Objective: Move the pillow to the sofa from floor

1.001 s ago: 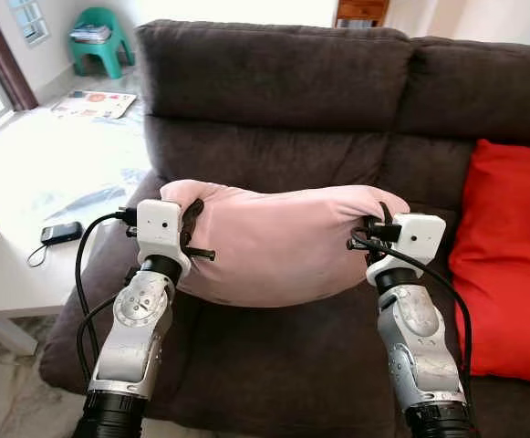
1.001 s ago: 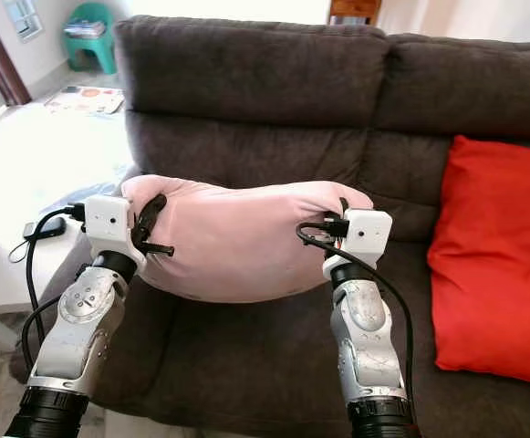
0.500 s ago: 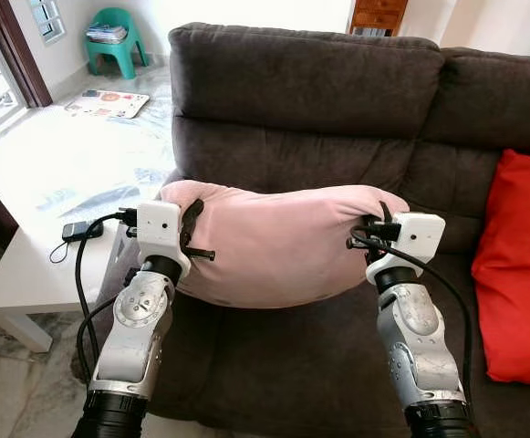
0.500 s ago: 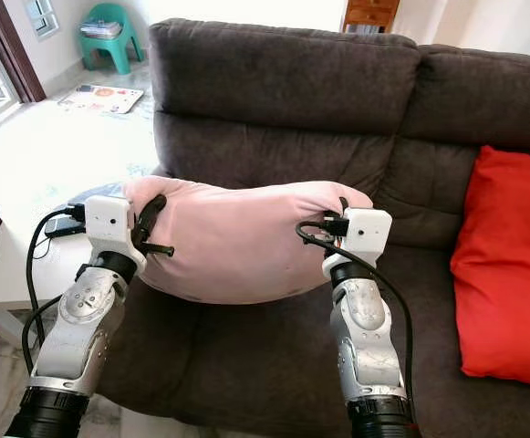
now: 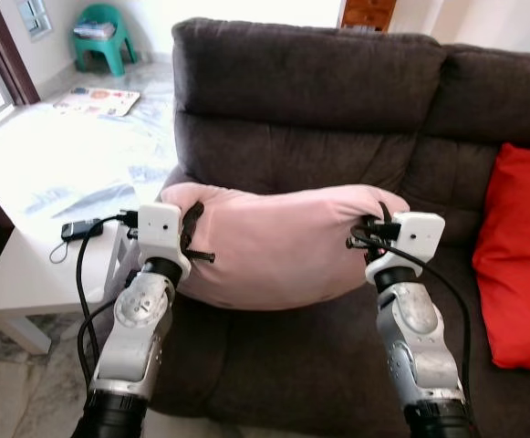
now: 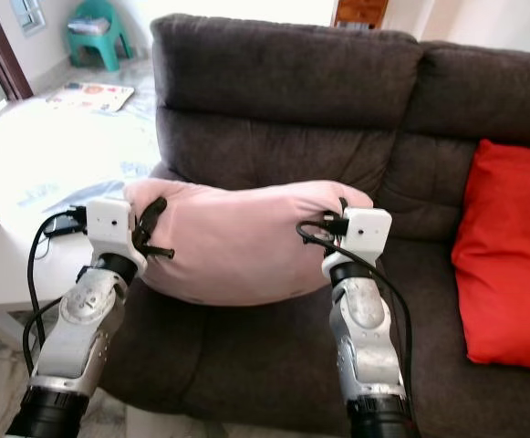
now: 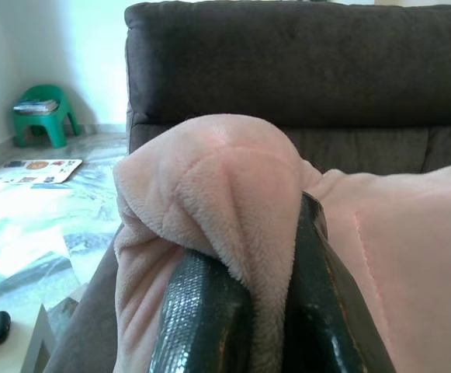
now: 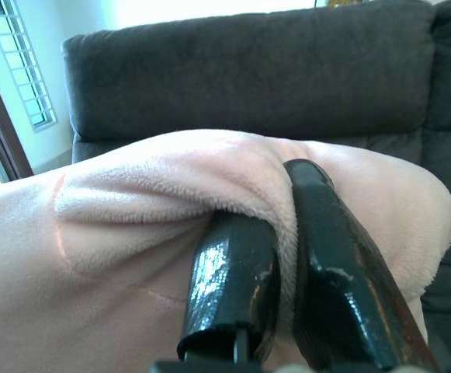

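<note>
Pillow: pale pink pillow (image 5: pixel 278 242) is hanging in the air in front of the robot, stretched between both arms, sagging in the middle.
Left gripper: left gripper (image 7: pixel 244 311) is pinching a bunched fold of the pillow's left end, its two black fingers (image 7: pixel 198 315) pressing the plush fabric between them.
Right gripper: right gripper (image 8: pixel 283 264) is clamping the pillow's right end in the same way, fabric squeezed between its fingers (image 8: pixel 233 284).
Long axis: pillow is running side to side across the robot's front, level with both wrists, each arm holding one end, so neither arm is nearer than the other.
Sofa: dark brown sofa (image 5: pixel 310 109) is standing directly ahead; its backrest is rising behind the pillow and its seat cushion is lying below and beyond it.
Key relation: pillow is hovering above the front part of the left seat, not yet resting on it; judging from this, a short lowering forward and down and then a release would be placing it.
Red cushion: red cushion (image 5: pixel 520 260) is leaning on the sofa to the right, apart from the pillow.
Counter: white counter (image 5: pixel 36 246) is sitting just beside the sofa's left arm, carrying a small dark phone (image 5: pixel 80 228).
Background: green plastic stool (image 5: pixel 100 36) is standing far off by the wall.
</note>
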### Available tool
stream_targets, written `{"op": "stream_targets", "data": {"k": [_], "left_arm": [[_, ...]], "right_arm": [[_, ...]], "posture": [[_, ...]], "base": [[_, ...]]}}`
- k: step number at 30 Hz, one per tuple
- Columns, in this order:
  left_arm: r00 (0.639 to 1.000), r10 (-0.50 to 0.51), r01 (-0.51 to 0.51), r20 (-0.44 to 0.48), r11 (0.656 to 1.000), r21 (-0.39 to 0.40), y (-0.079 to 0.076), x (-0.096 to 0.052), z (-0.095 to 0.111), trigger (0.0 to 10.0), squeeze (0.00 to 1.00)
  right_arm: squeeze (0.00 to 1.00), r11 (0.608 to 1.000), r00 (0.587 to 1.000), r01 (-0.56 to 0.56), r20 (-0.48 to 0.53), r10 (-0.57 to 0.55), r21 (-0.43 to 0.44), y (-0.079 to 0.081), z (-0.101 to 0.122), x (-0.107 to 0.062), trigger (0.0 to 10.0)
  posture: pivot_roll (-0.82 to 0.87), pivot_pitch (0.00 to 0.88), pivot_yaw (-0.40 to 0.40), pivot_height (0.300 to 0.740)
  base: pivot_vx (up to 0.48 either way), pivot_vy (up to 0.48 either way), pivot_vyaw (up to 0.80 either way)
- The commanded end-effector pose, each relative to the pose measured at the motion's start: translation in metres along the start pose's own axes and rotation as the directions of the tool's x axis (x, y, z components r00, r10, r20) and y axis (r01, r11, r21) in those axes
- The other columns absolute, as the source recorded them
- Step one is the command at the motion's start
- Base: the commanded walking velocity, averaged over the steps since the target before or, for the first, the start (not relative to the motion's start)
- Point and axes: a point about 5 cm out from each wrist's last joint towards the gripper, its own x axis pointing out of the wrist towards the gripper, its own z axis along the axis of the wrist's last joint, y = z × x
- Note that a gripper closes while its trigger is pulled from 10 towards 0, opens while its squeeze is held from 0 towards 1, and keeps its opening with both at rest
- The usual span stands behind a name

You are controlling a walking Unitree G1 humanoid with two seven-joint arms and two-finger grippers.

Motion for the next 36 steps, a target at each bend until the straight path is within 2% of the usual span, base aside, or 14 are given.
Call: {"op": "stream_targets", "data": {"k": [1,6,15,22,36], "left_arm": [[0.998,0.05,-0.051,0.043,0.998,0.019,0.009,0.001,0.008,10.0,0.0],[0.998,0.051,-0.052,0.046,0.998,0.02,0.009,0.001,0.009,10.0,0.0],[0.998,0.033,-0.035,0.061,0.999,0.032,0.008,0.001,0.01,10.0,0.0],[0.997,-0.019,0.019,0.072,1.0,0.0,-0.001,0.001,0.011,10.0,0.0],[0.997,-0.037,0.038,0.074,0.999,-0.021,-0.004,0.001,0.012,10.0,0.0]], "right_arm": [[0.0,0.998,0.994,0.063,0.083,-0.064,0.015,-0.014,0.019,0.003,10.0],[0.0,0.998,0.995,0.061,0.083,-0.062,0.015,-0.013,0.019,0.004,10.0],[0.0,0.998,0.995,0.062,0.08,-0.063,0.016,-0.013,0.019,0.004,10.0],[0.0,0.998,0.995,0.065,0.078,-0.066,0.014,-0.015,0.019,0.005,10.0],[0.0,0.998,0.995,0.062,0.081,-0.062,0.011,-0.015,0.02,0.006,10.0]], "posture": [[0.0,0.063,-0.002,0.74],[0.0,0.065,-0.002,0.74],[0.0,0.065,-0.003,0.74],[0.0,0.065,-0.002,0.74],[0.0,0.056,-0.003,0.74]], "base": [[0.0,0.48,0.0],[0.0,0.375,0.0],[0.0,0.0,0.0],[0.0,0.0,0.0],[0.0,0.0,0.0]]}}
